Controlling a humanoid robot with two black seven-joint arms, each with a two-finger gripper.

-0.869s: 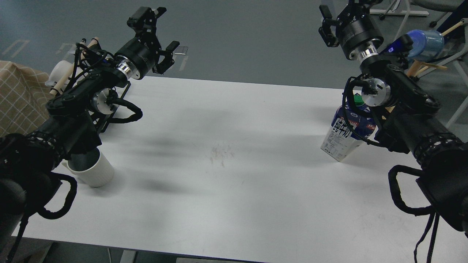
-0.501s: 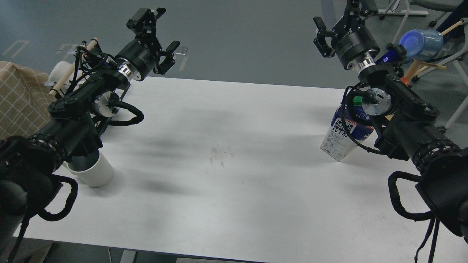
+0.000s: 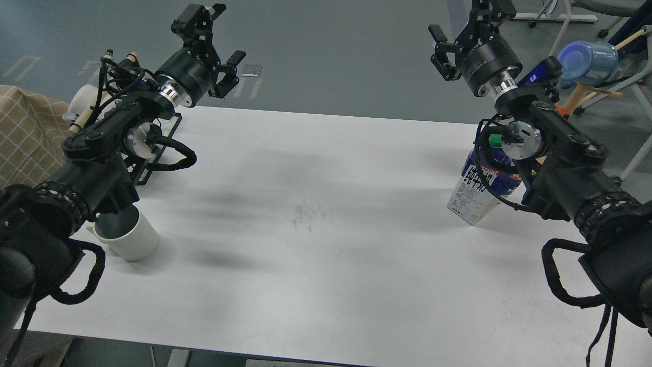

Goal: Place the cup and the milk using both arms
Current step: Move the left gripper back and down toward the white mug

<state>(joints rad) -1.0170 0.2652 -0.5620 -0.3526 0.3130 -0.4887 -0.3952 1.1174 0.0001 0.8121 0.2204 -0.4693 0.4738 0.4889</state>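
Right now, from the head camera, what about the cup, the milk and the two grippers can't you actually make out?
- cup: handle and left rim hidden behind the left arm, head view.
- milk: gable top and right side covered by the right arm's joint and cable; only part of the green cap shows.
- right gripper: upper finger cut off by the top edge.
- left gripper: whole, open, holding nothing.
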